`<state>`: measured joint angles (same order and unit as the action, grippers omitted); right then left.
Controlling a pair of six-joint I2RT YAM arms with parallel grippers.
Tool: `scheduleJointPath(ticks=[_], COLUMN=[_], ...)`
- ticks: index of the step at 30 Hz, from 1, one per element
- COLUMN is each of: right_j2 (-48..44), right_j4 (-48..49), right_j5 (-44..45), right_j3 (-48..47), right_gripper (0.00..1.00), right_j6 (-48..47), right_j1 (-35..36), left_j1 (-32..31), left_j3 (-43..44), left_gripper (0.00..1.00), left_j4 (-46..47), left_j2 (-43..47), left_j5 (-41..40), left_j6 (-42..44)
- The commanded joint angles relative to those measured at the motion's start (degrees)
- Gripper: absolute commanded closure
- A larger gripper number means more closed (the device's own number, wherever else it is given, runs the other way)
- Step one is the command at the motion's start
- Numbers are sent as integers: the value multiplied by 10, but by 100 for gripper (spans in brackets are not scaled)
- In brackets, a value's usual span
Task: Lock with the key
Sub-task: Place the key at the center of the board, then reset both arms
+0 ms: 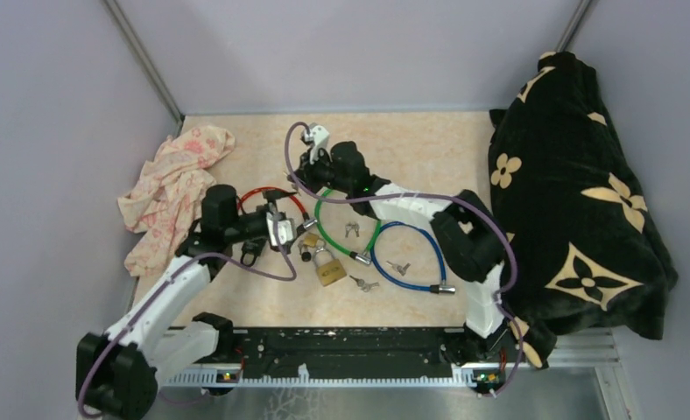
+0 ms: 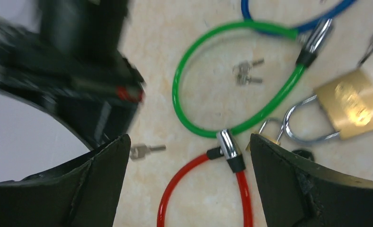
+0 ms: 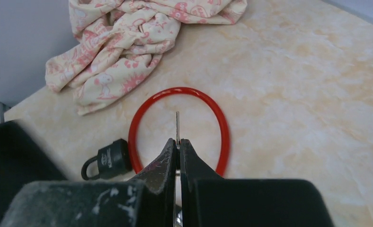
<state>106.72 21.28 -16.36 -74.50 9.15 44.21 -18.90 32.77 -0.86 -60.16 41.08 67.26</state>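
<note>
A red cable lock (image 1: 267, 194) lies on the beige table, its metal barrel (image 2: 228, 145) closing the loop. My left gripper (image 2: 189, 142) hangs open right above that barrel, with nothing between its fingers; it also shows in the top view (image 1: 280, 232). My right gripper (image 3: 179, 142) is shut on a key, whose thin silver blade (image 3: 177, 124) sticks out over the red loop (image 3: 180, 90). From above, the right gripper (image 1: 309, 166) sits just behind the red cable. A loose key (image 2: 146, 150) rests by my left finger.
A green cable lock (image 1: 324, 223), a blue one (image 1: 433, 254), a brass padlock (image 1: 328, 269), a black padlock (image 3: 110, 157) and loose keys (image 2: 246, 73) crowd the table's middle. A patterned cloth (image 1: 175, 184) lies at the left, a black cushion (image 1: 578, 192) at the right.
</note>
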Motion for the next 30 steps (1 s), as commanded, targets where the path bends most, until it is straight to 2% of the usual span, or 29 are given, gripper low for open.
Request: scheduleJointPath(ticks=[1, 5, 9, 10, 11, 12, 13, 14, 15, 19, 22, 24, 27, 28, 30], right_j2=[116, 202, 250, 255, 260, 261, 259, 251, 232, 136, 35, -43, -162, -200, -283], right_j4=[95, 61, -18, -42, -67, -98, -128, -159, -184, -286, -354, -358, -318, -297, -262], right_j5=[-18, -25, -31, -44, -55, -63, -64, -55, -42, 0, 45, 74, 110, 139, 247], right_j3=[-100, -183, -244, -258, -273, -289, -304, -316, -323, -339, -290, -200, -16, 48, 181], right_gripper=[100, 100, 100, 96, 85, 69, 32, 5, 2, 2, 2, 1, 2, 2, 2], right_j6=[82, 89, 80, 74, 63, 51, 39, 29, 15, -53, -57, -23, 56, 87, 134], right_j1=[22, 40, 48, 49, 50, 52, 52, 52, 52, 42, 11, -31, -117, -150, -170], left_j1=[0, 21, 75, 91, 107, 120, 132, 142, 150, 177, 192, 209, 217, 218, 218], left_j3=[18, -32, -85, -98, -108, -119, -129, -139, -148, -176, -196, -207, -226, -231, -239], left_gripper=[1, 1, 1, 1, 1, 1, 1, 1, 1, 1, 1, 1, 1, 1, 1], left_j4=[-93, 10, 95, 106, 114, 120, 125, 128, 130, 133, 131, 128, 133, 139, 148], left_j2=[111, 209, 277, 288, 296, 303, 308, 313, 315, 319, 329, 339, 352, 354, 355], left_j5=[93, 2, -109, -132, -155, -180, -205, -235, -260, -336, -370, -392, -419, -422, -417], left_j6=[-311, -589, -756, -781, -800, -815, -827, -842, -854, -888, -893, -891, -892, -891, -894])
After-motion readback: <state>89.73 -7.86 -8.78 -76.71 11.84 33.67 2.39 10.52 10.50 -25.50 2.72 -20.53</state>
